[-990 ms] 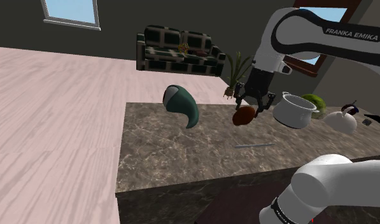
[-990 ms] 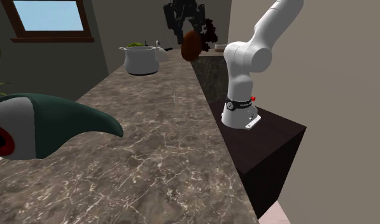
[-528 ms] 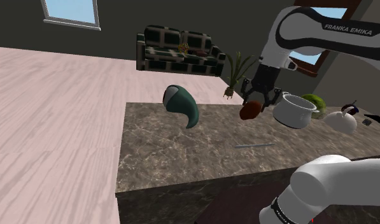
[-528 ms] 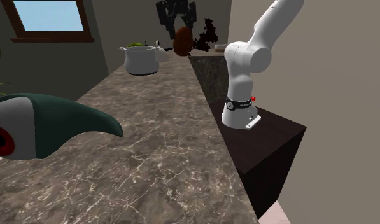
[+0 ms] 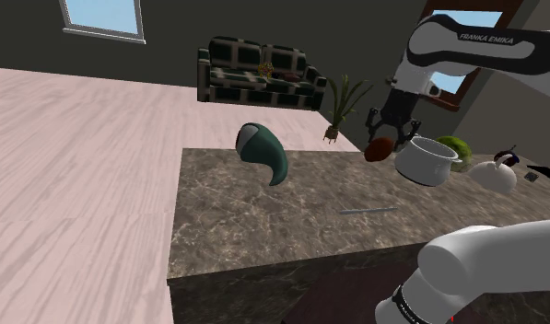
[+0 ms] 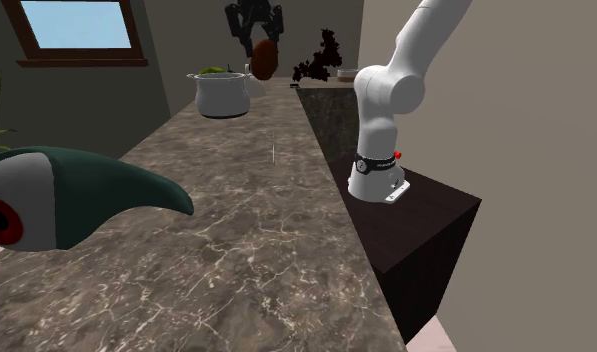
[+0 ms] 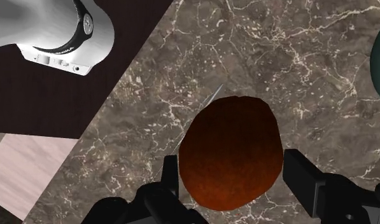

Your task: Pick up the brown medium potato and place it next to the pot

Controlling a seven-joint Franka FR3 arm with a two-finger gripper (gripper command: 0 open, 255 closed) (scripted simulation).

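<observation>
The hand (image 5: 384,143) is clamped on the brown potato (image 5: 378,151), one black finger pressed to each side. It holds the potato in the air above the dark marbled bench (image 5: 254,216), near the pale pot (image 5: 427,162), on the shoulder view's left of it.

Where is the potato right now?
The brown potato is up in the air, clasped between the black fingers, just to the shoulder view's left of the white pot, above the veined countertop.
</observation>
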